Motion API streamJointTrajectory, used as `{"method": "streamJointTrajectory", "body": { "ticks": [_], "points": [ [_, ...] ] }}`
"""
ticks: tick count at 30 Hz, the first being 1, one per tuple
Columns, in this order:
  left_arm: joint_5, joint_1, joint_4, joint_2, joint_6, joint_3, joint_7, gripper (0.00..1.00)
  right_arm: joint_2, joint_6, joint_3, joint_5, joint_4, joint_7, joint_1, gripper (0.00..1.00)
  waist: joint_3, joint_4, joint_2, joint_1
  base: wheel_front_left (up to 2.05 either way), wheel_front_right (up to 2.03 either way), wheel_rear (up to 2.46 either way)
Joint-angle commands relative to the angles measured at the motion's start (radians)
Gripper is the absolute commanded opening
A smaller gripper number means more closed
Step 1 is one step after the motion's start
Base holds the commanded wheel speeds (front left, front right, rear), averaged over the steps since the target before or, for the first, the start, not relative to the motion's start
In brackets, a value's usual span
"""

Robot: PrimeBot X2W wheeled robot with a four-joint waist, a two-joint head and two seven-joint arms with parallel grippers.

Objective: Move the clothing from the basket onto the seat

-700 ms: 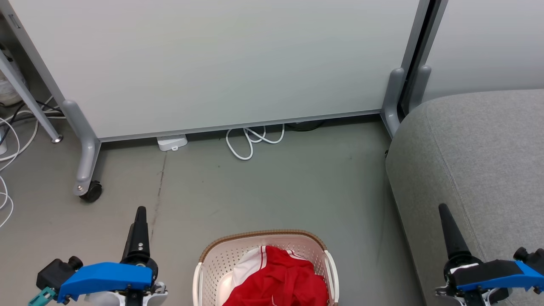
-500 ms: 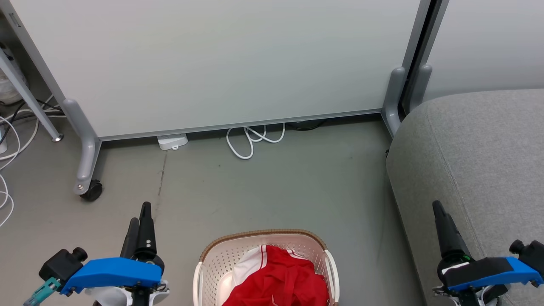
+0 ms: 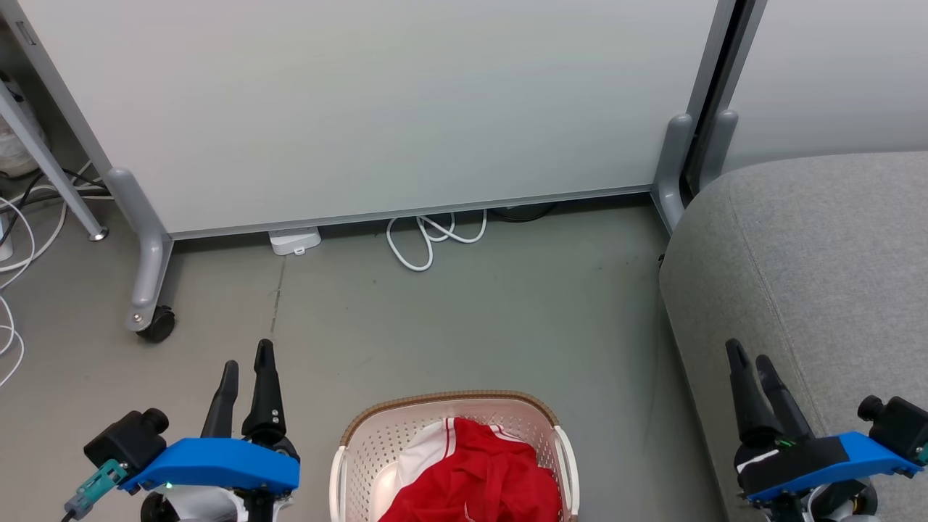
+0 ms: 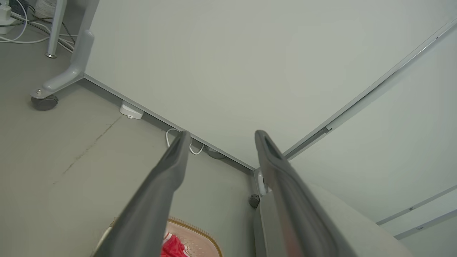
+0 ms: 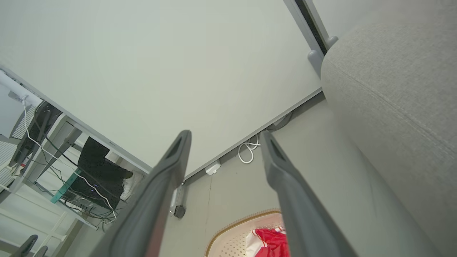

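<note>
The left gripper is seen at the lower left of the head view. Its two dark fingers are spread apart and nothing is held between them; a wide gap between the fingers is confirmed in the left wrist view. The right gripper is found at the lower right, likewise parted and empty, its fingers raised in front of the near edge of the seat. Between the two grippers, and apart from both, the basket is stood on the grey floor. The clothing is heaped inside the basket, with red fabric on top and a white panel with red-striped trim shown at its left. The seat, noted as grey with a stitched seam, is placed to the right of the basket, and a strip of floor is left between them. Beyond, a pale wheeled partition is recorded, with a looped white cable at its foot.
</note>
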Motion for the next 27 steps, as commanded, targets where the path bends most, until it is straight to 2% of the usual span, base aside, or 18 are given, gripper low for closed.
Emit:
{"method": "streamJointTrajectory", "body": {
  "ticks": [1,27],
  "points": [
    [0.037,-0.026,-0.010,0.010,0.002,-0.004,-0.012,1.00,-0.001,0.003,-0.003,-0.044,-0.018,-0.006,0.000,1.00,0.000,0.000,0.0000,-0.0001,0.00,0.00,0.00],
    [0.301,-0.040,0.029,-0.003,-0.004,-0.038,-0.082,1.00,0.001,0.003,-0.023,-0.361,-0.049,-0.010,0.019,1.00,-0.002,0.001,0.0000,-0.0001,0.00,0.00,0.00]
  ]
}}
